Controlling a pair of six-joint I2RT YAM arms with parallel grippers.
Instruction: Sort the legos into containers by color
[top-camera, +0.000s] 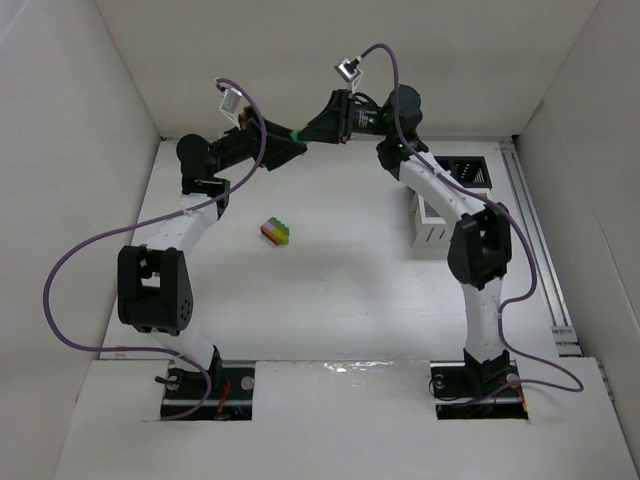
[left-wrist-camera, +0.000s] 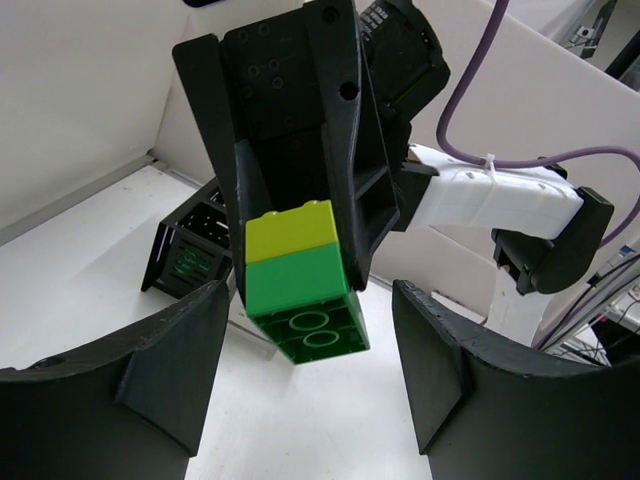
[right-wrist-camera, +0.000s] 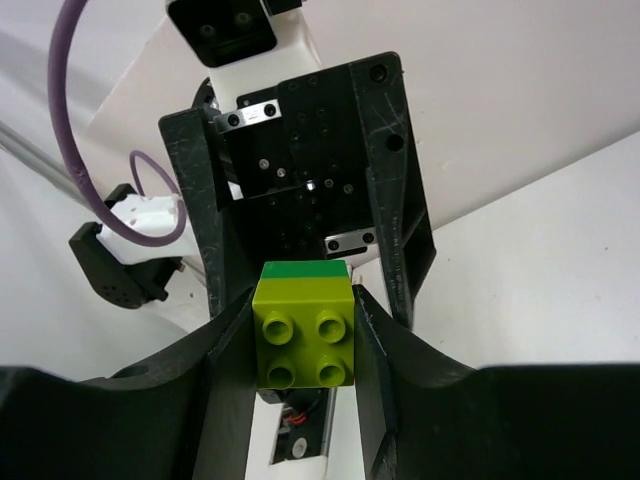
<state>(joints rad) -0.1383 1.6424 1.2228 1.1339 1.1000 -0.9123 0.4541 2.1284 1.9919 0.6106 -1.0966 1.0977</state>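
My right gripper (right-wrist-camera: 305, 350) is shut on a small stack of a lime brick (right-wrist-camera: 305, 335) joined to a green brick (left-wrist-camera: 300, 300), held in the air at the back centre (top-camera: 297, 133). My left gripper (left-wrist-camera: 310, 400) is open, its two fingers wide apart on either side of the green end and not touching it. A multicoloured stack of legos (top-camera: 277, 232) lies on the table in the middle. The white bin pair (top-camera: 432, 225) and the black bin pair (top-camera: 470, 172) stand at the right, partly hidden by the right arm.
The black bin also shows in the left wrist view (left-wrist-camera: 190, 255), with something green behind its slots. White walls enclose the table at the left, back and right. Purple cables loop over both arms.
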